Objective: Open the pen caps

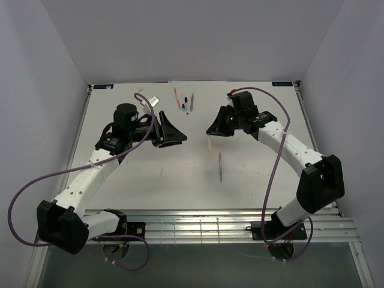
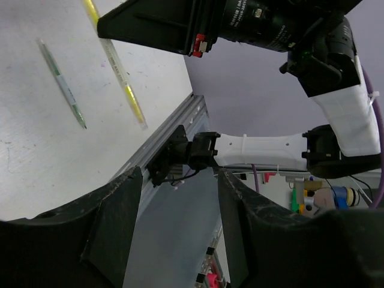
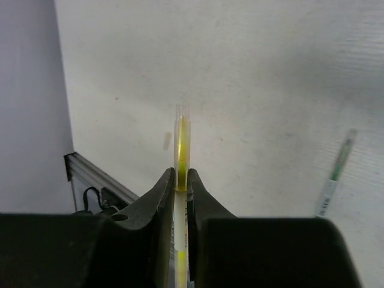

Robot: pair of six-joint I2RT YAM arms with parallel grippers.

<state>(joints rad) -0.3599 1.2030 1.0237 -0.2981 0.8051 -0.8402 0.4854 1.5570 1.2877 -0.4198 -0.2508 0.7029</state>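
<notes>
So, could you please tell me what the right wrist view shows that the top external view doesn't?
Only right wrist: the right gripper shut tight on the yellow pen, its clear tip poking beyond it. Only top external: the left gripper and the cluster of pens at the far edge. Both: the held yellow pen and the green pen lying on the table.

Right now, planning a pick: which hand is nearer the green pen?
Right. The right hand, holding the yellow pen, hovers beyond the green pen; the left hand is farther left.

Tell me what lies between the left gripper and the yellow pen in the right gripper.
Nothing: in the top view only bare table separates the left gripper from the yellow pen.
</notes>
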